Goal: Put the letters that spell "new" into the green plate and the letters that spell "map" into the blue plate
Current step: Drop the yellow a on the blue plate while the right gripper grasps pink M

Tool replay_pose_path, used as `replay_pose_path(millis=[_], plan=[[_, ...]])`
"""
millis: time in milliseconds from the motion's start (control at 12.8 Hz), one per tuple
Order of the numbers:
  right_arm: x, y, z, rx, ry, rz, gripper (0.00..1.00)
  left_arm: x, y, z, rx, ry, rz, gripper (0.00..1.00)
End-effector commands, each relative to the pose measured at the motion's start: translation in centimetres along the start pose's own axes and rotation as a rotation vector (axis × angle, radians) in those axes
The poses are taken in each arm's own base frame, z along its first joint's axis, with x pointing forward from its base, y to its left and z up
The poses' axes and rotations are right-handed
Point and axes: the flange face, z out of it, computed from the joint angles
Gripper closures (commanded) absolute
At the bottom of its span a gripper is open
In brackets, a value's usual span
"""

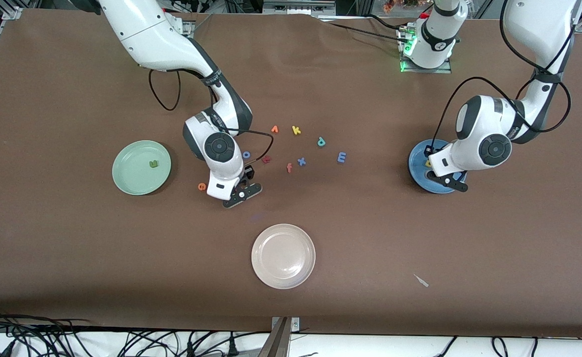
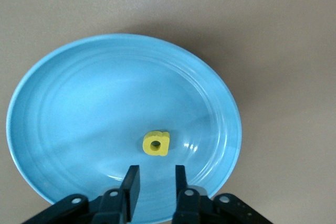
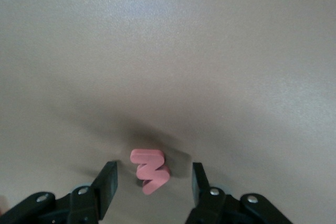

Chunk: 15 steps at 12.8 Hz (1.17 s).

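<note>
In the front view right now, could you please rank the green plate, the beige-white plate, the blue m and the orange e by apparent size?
1. Beige-white plate (nearer the camera, possibly the same size as the green)
2. Green plate
3. Blue m
4. Orange e (nearly alike with the m)

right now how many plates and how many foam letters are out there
plates: 3 (green plate, blue plate, beige-white plate)
foam letters: 12 (green n, yellow a, pink w, orange e, blue o, dark red letter, orange v, yellow k, teal p, blue m, blue x, orange-red f)
total: 15
</note>
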Motion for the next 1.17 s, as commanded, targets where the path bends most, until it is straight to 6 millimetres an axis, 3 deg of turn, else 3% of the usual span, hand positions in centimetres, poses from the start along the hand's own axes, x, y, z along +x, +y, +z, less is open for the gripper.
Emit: replay_pose_path(millis=[0,313,469,782,939,1095], plan=[[0.1,-0.1,0.3,-0.010,0.001,-0.016,0.61,0.0,0.3,-1.8,0.014,0.000,0.014,0.00],[0.2,0.3,-0.1,-0.009,0.003,-0.010,0.91,1.6,10.1,-3.3,-0.096,0.037,-0.052,0.00],[0.6,1.7,-1.9,-0.015,0.027,0.008,0.91,2.4,15.0,-4.1,-0.106,0.097,-0.106,0.00],[-0.5,8.5,-7.8,-0.063,-0.011,0.106,0.91,3.9,24.5,-3.7,-0.070,0.204,-0.012,0.00],[-2.6,12.4,-9.1,-0.089,-0.095,0.085,0.91,5.1,27.3,-2.7,-0.050,0.211,0.011,0.00],[-6.1,16.9,-9.2,-0.099,-0.146,0.093,0.91,7.0,29.4,-0.1,-0.017,0.237,-0.007,0.00]])
